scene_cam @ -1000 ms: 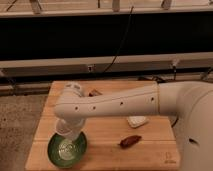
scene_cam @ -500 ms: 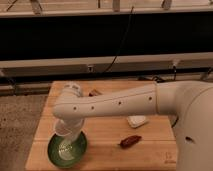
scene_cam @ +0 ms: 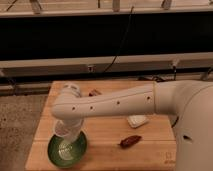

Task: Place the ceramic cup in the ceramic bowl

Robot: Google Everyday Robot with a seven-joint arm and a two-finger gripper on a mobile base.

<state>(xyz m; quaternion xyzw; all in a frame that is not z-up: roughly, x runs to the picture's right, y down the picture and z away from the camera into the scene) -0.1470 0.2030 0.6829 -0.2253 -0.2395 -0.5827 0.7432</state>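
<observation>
1 gripper (scene_cam: 65, 140) hangs just above ceramic bowl (scene_cam: 80, 151), fingers together. We see pale ceramic cup (scene_cam: 63, 148) directly beneath gripper, inside bowl; cannot tell if gripped. White dish (scene_cam: 136, 120) well apart from gripper.

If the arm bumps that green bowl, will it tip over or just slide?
Probably slide: the ceramic bowl is wide and shallow and sits flat on the wooden table, so tipping looks unlikely. It seems rigid and glazed, so it would likely break if pushed off the nearby table corner. The gripper, shut, hangs just above it at the arm's end.
</observation>
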